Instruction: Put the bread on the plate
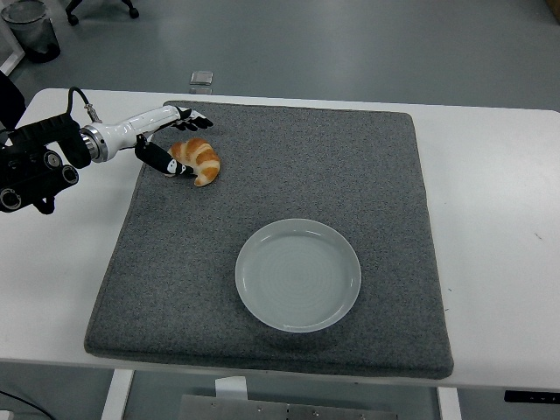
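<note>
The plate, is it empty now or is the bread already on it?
Empty. The plate shows only its bare white surface, and the bread lies apart on the grey mat, beside the left robot hand.

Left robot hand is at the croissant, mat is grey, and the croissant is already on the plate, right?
Not quite. The head view shows the croissant lying on the grey mat near its far left corner, well apart from the plate, which holds nothing. The rest stands: the left robot hand is at the croissant, fingers spread around its left end, and the mat is grey.
</note>
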Available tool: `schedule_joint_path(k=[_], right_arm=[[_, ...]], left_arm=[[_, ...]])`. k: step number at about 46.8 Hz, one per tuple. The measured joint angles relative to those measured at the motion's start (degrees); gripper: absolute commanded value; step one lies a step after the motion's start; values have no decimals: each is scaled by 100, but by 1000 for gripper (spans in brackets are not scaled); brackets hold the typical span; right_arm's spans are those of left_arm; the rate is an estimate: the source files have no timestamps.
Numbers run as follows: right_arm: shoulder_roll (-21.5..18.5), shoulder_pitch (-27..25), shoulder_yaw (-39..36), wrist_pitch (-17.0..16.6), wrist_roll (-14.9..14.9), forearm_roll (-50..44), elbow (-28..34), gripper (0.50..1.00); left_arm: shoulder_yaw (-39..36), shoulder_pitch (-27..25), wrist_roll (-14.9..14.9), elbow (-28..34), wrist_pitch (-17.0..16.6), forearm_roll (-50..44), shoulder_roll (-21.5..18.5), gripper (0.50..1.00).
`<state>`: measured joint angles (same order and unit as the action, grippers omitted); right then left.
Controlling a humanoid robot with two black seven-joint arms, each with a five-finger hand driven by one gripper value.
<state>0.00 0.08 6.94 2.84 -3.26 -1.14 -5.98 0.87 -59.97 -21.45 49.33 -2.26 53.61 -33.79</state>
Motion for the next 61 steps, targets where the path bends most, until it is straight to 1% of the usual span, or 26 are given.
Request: schedule_joint_path(k=[20,27,32,36,39,41,43,44,46,48,50,52,53,57,61], right_arm=[[0,1,0,-1,1,0,0,938],[0,1,0,-1,1,0,0,938],[0,0,0,-2,1,0,0,938],[0,1,0,-2,1,0,0,938],[0,0,0,-1,1,0,0,938],[0,1,0,0,1,0,0,938],[0,1,0,-1,1,0,0,938],[0,0,0,-1,1,0,0,938],[0,1,0,0,1,0,0,938],[0,3,0,0,1,0,0,938],[0,1,0,0,1,0,0,938],[0,0,0,1,0,0,0,938],[0,1,0,1,1,0,0,940],[0,-1,0,1,0,0,1,938],[0,0,0,1,1,0,1,938]], left_arm=[[-43,55,-6,-179,-21,0,95,904],[-43,167,-11,-389,-23,0,259,904],[-43,184,-88,-587,-24,-5,377,904],[-43,205,-111,-689,-24,-7,441,885],[-43,219,-130,-730,-23,-8,471,838],[-43,222,-174,-764,-22,-8,490,789],[-43,228,-220,-788,-21,-8,519,763],[-43,230,-236,-804,-20,-8,533,731],[-43,230,-273,-868,-20,-12,549,688],[-43,245,-299,-925,-20,-24,573,630],[-42,254,-324,-959,-20,-32,582,587],[-43,255,-346,-982,-15,-37,583,512],[-42,256,-349,-984,-14,-44,583,500],[-43,256,-359,-986,4,-64,582,500],[-45,266,-477,-988,37,-65,569,500]])
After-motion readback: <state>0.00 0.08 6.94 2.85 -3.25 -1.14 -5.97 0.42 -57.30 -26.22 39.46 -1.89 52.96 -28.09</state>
